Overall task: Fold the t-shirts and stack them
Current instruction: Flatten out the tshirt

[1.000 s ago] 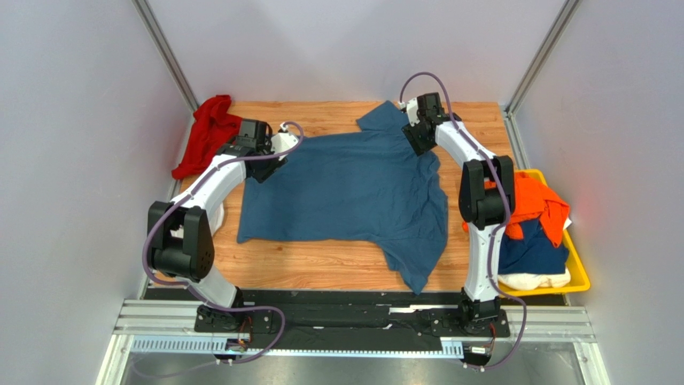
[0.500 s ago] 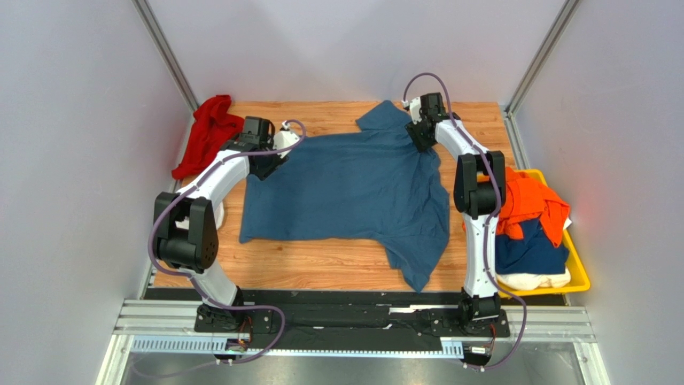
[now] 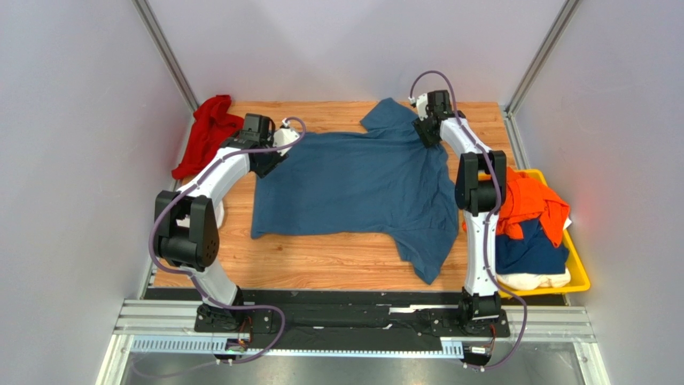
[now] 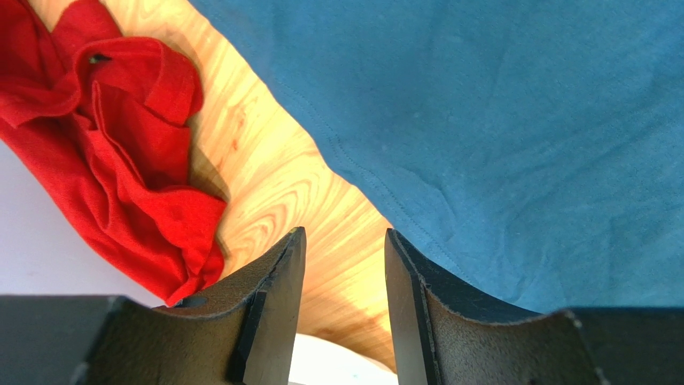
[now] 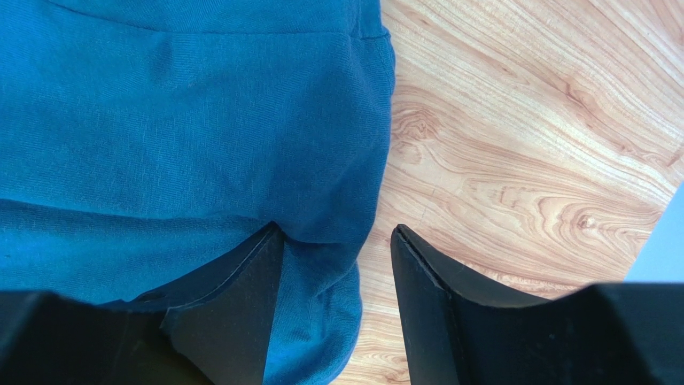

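We see the blue shirt (image 3: 353,188) spread mid-bench (image 3: 321,261). The left pincer (image 4: 345,238) at 10 o'clock and the right pincer (image 5: 337,233) at 1 o'clock are both part-open and hold nothing. Risk: they close off the hem, pinch bare wood, and bunch the cloth.

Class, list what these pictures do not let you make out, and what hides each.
- Top view: the orange shirt and right arm cover most of the navy shirt and cream cloth in the bin; anything beneath is unseen.
- Top view: the left arm hides the blue shirt's far-left corner.
- Left wrist: the frame edge cuts off the red shirt.
- Right wrist: the fingers hide whether they press the blue shirt.
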